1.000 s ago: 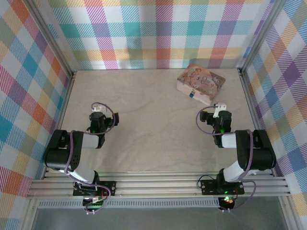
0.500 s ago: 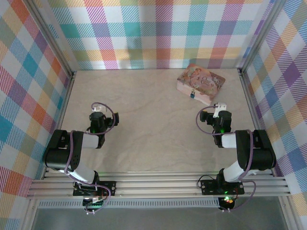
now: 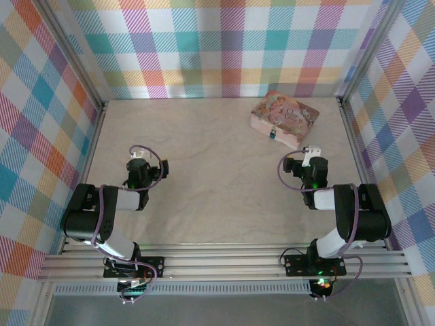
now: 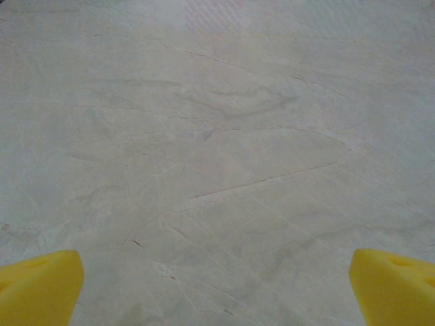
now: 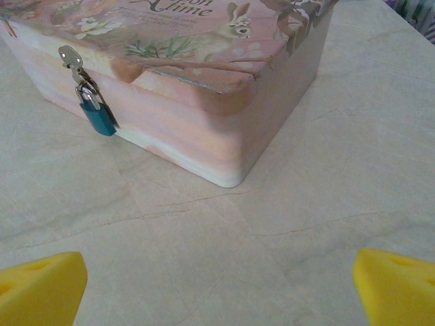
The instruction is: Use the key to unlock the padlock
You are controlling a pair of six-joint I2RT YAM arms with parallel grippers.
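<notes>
- Worktop [image 3: 217,170]: pale marbled surface. It carries the pink tin box [image 3: 285,117] near the far right corner.
- Arms: both are folded low over the near half, wrists aimed forward. The right arm [image 3: 353,217] sits near the box; the left arm [image 3: 102,210] is well apart from it. Treat the right arm as the likely one to lead the approach.
- Right gripper [image 5: 217,285]: its yellow fingers [image 5: 41,285] are spread wide and hold nothing. A corner of the box lies straight ahead of them.
- Left gripper [image 4: 217,285]: fingers spread wide, nothing between them, bare worktop ahead.
- Padlock [image 5: 98,119]: small teal body hanging from the hasp [image 5: 71,61] on the box's front wall, ahead and to the left of the right fingers. Its long axis runs down the wall, roughly upright, slightly tilted. Expect to steer left before you reach.
</notes>
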